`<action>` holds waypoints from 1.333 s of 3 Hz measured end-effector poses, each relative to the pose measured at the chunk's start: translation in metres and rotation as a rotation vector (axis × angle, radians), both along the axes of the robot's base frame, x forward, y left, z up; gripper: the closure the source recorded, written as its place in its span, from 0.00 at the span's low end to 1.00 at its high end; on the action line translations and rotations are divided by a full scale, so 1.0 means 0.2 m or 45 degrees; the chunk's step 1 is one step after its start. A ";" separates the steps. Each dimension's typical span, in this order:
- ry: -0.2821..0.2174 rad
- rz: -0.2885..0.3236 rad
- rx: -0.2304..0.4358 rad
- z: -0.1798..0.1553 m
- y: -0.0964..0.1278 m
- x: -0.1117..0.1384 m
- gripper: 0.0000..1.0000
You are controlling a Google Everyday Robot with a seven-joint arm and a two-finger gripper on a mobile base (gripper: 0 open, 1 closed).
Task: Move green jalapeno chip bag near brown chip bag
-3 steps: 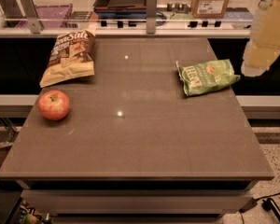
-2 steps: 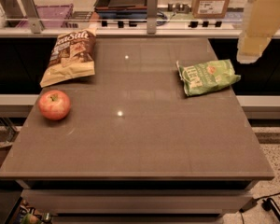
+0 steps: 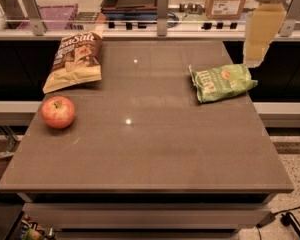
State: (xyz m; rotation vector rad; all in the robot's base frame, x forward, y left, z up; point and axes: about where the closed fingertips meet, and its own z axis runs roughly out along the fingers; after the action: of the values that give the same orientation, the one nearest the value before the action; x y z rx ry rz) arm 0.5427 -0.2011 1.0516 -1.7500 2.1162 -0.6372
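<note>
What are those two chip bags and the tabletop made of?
Green jalapeno chip bag: likely thin foil-plastic film, visibly crinkled. Brown chip bag: probably similar film, smoother. Tabletop: hard, smooth brown surface, maybe laminate; it mirrors light spots. The gripper hangs beyond the green bag's right end.

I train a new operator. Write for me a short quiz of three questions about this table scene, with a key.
1. Which lies nearer to the round red apple: the larger brown-and-tan chip bag or the small crinkled light-green foil chip bag?
2. Where is the cream-coloured gripper? A) above the apple; B) in the air near the far right corner of the brown table, beside the green bag; C) on the brown bag.
3. True or false: the two bags touch each other.
Key: 1 the brown-and-tan bag; 2 B; 3 false.
</note>
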 end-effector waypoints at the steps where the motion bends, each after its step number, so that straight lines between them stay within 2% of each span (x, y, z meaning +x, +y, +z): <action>1: 0.062 0.031 0.069 -0.15 -0.04 0.14 0.00; 3: 0.200 0.096 0.252 -0.44 -0.05 0.31 0.00; 4: 0.260 0.097 0.304 -0.60 -0.05 0.37 0.00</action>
State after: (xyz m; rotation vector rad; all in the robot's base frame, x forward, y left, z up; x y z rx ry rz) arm 0.6175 -0.2102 0.9319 -1.8142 2.1403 -0.1816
